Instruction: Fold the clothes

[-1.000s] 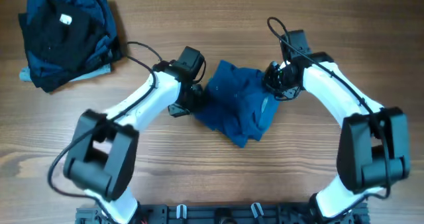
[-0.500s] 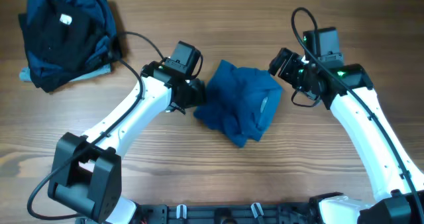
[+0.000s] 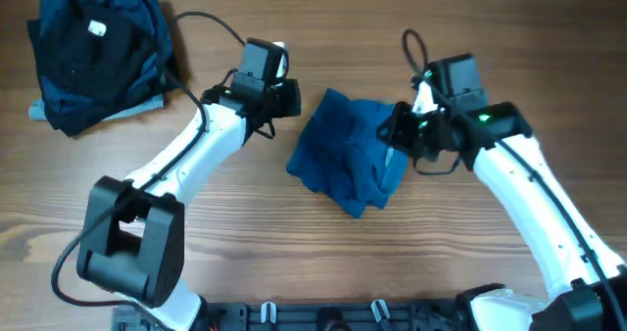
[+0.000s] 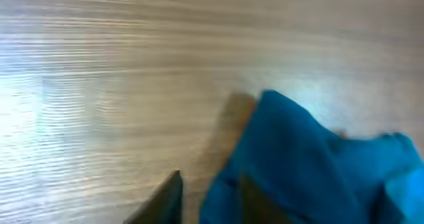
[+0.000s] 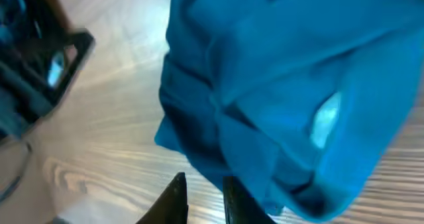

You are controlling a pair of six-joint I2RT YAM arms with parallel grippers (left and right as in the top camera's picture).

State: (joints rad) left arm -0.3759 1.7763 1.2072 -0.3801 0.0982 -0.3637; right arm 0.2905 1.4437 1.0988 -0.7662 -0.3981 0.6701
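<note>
A blue garment [image 3: 348,160] lies bunched and partly folded in the middle of the wooden table. My left gripper [image 3: 287,98] is just off its upper left corner, open and empty. In the left wrist view [image 4: 209,179] the garment [image 4: 318,164] fills the lower right, with one fingertip in front of its edge. My right gripper [image 3: 394,135] is at the garment's right edge. In the right wrist view [image 5: 204,179] its jaws stand a little apart with bare wood between them, and the garment [image 5: 285,85] lies just beyond.
A pile of dark navy and black clothes [image 3: 93,52] lies at the table's far left corner. The left arm's black wrist [image 5: 40,71] shows at the left of the right wrist view. Bare wood surrounds the garment.
My left gripper has pulled up and away from the garment's left edge. My right gripper swung out to the right, then came back to the garment's right edge.
</note>
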